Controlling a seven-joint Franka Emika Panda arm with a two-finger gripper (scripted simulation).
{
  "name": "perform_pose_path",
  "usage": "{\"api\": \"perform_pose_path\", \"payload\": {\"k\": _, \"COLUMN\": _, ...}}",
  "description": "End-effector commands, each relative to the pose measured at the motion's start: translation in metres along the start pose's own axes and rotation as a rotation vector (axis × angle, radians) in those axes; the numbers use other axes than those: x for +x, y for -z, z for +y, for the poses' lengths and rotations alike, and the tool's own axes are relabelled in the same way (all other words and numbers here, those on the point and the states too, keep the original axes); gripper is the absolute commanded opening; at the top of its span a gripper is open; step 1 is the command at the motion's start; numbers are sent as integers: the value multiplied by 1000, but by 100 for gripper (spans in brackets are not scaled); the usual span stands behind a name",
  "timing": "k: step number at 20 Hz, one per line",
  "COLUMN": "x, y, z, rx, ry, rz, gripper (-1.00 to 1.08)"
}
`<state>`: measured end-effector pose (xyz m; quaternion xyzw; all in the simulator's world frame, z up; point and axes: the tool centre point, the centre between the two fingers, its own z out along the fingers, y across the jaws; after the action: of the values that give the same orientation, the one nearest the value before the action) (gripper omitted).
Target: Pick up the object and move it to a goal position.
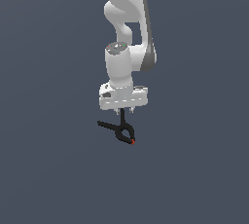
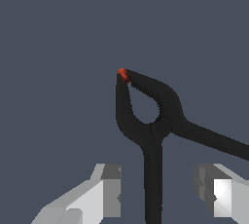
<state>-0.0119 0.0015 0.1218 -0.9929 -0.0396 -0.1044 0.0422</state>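
1. One spring clamp [image 1: 119,130] hangs directly under the gripper [image 1: 124,112], one handle rising between the fingers [image 2: 104,194].
2. Its red-orange tip [image 1: 133,141] points toward five o'clock.
3. The fingers stand apart from that handle, gaps both sides.

Around the clamp [image 1: 120,129] the grey space is open on every side in the exterior view. Only the gripper [image 1: 124,111] directly above it blocks approach. In the wrist view, gaps show between one clamp handle [image 2: 153,189] and each finger [image 2: 111,189].
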Motion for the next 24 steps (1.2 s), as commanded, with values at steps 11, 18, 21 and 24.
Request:
{"api": "perform_pose_path", "payload": {"k": 11, "x": -59, "y": -42, "z": 9, "rx": 9, "ry": -20, "rz": 81, "gripper": 28}}
{"api": "perform_pose_path", "payload": {"k": 18, "x": -82, "y": -51, "z": 13, "rx": 1, "ry": -27, "rz": 107, "gripper": 28}}
{"api": "perform_pose_path", "payload": {"k": 21, "x": -88, "y": -53, "z": 14, "rx": -1, "ry": -29, "rz": 113, "gripper": 28}}
{"api": "perform_pose_path", "payload": {"k": 24, "x": -91, "y": -54, "z": 14, "rx": -3, "ry": -30, "rz": 116, "gripper": 28}}
